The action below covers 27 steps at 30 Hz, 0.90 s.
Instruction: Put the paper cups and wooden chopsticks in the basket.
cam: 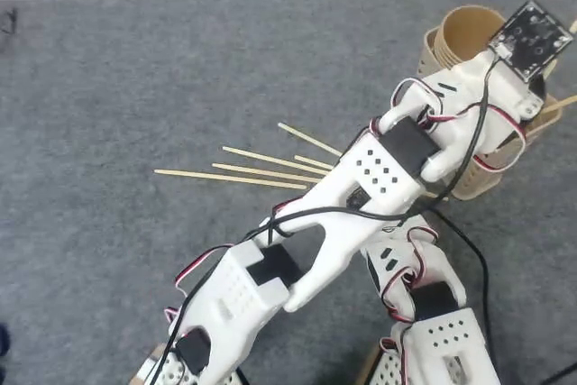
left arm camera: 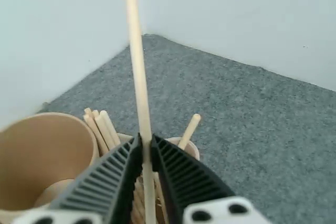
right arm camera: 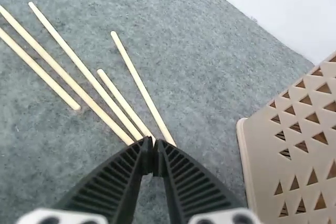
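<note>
Pinches a wooden chopstick [left arm camera: 135, 61] in left gripper [left arm camera: 146, 142] over the basket's [right arm camera: 262, 156] chopsticks; hangs right gripper [right arm camera: 154, 145], jaws together and empty, above loose chopsticks [right arm camera: 79, 70].

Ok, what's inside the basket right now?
Paper cups and a few chopsticks stand in the basket; the left gripper holds another chopstick over the chopsticks. The arm hides the rest.
</note>
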Motion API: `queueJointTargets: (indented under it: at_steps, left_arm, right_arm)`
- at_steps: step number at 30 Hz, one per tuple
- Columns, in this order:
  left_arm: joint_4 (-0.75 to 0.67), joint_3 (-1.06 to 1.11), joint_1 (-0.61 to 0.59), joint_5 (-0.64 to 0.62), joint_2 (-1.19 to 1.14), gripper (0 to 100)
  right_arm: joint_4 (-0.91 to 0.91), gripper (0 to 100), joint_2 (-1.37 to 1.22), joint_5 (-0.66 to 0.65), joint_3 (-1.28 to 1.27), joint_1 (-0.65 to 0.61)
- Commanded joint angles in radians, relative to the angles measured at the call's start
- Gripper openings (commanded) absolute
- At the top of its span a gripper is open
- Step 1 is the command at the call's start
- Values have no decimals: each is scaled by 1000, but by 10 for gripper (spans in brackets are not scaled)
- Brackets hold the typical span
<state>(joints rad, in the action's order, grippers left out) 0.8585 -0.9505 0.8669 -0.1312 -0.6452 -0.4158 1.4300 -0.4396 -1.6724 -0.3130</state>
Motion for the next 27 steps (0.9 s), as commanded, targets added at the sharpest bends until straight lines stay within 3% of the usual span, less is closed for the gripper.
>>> queueJointTargets:
  at_steps: [1,6,15,20,27]
  left_arm:
    - [-58,-33,9,-3,0,12]
    - [-127,-31,35,86,-71,12]
    - [-138,-120,15,89,-169,16]
    - [-34,-173,17,84,-184,130]
    - [87,-289,-3,89,-184,128]
  right_arm:
    - [-1,6,12,-17,-18,-8]
    - [-2,6,10,-17,-18,-10]
    - [-2,6,10,-20,-18,-10]
    - [-4,6,10,-21,-18,-10]
    - [-2,6,10,-21,-18,-10]
